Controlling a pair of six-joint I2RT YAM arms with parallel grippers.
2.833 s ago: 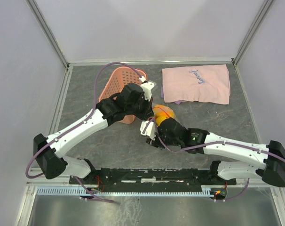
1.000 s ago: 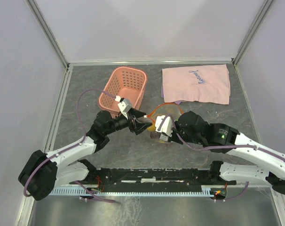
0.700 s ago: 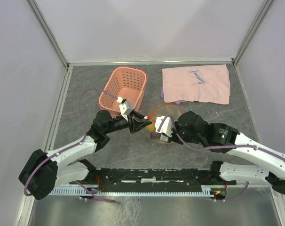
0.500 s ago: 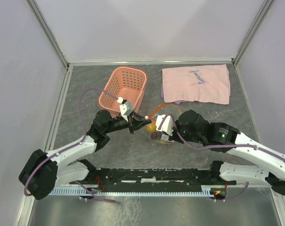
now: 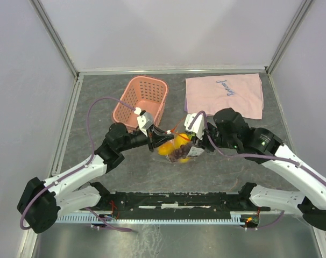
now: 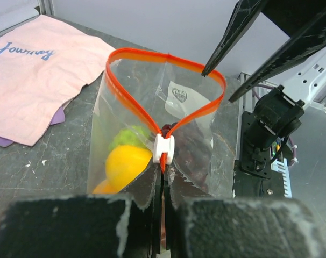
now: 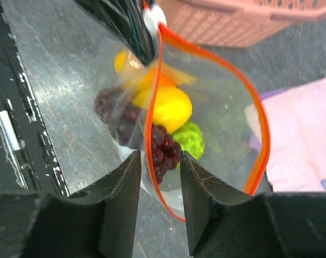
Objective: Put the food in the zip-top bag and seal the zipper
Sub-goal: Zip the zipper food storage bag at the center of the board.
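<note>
Left gripper (image 6: 163,204), pinched on the zipper (image 6: 132,86) below its white slider (image 6: 164,148), is best drawn straight while the zip-top bag (image 6: 147,107) is held taut.

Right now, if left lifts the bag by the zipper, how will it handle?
Likely floppy: the zip-top bag is thin crinkled film, its mouth bowed open. Probably bottom-heavy; the fruits pile low, so it may sag and swing from the left gripper pinching the zipper.
</note>
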